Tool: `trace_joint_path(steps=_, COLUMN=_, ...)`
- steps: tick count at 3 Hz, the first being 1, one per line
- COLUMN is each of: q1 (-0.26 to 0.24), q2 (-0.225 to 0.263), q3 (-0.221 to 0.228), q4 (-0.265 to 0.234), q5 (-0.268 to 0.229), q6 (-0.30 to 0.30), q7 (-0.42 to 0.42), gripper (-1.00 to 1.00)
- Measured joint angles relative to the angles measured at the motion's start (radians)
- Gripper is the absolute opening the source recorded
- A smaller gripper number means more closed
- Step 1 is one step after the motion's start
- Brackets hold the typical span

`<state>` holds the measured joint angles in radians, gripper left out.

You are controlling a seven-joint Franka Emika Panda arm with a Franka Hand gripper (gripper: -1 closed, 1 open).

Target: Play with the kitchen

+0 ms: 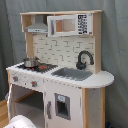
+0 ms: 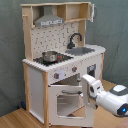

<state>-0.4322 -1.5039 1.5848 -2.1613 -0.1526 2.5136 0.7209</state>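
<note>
The kitchen [image 2: 60,60] fills most of the frame in both exterior views, standing on a wood floor before a grey-green curtain. In the second exterior view the arm [image 2: 107,95] comes in from the lower right, a white segmented body with a rounded end at the far right edge; its front end sits right against the right side of the oven door [image 2: 65,100], lower centre. The gripper itself is visible at the door edge, its fingers open and holding nothing. Oven door looks swung partly open, window panel in its middle. Above it, two knobs [image 2: 56,75] on the front panel, then the stovetop with a metal pot [image 2: 50,56] at centre left, sink [image 2: 81,50] and black faucet [image 2: 75,38] to its right, grey hood [image 2: 49,20] upper left. In the first exterior view only a white rounded arm part [image 1: 20,121] shows, bottom left, below the open oven bay; microwave cabinet [image 1: 70,24] top centre, faucet right of centre.
</note>
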Motion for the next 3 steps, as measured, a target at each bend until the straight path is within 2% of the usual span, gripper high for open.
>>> trace_joint_path(steps=1, q1=0.022, q2=0.007, q3=-0.054, q4=-0.006, q5=-0.030, q6=-0.026, q7=-0.091, gripper=1.00)
trace_joint_path(steps=3, q1=0.081, q2=0.014, q3=-0.138, q4=-0.030, q5=-0.051, q6=-0.095, q7=-0.281, gripper=1.00)
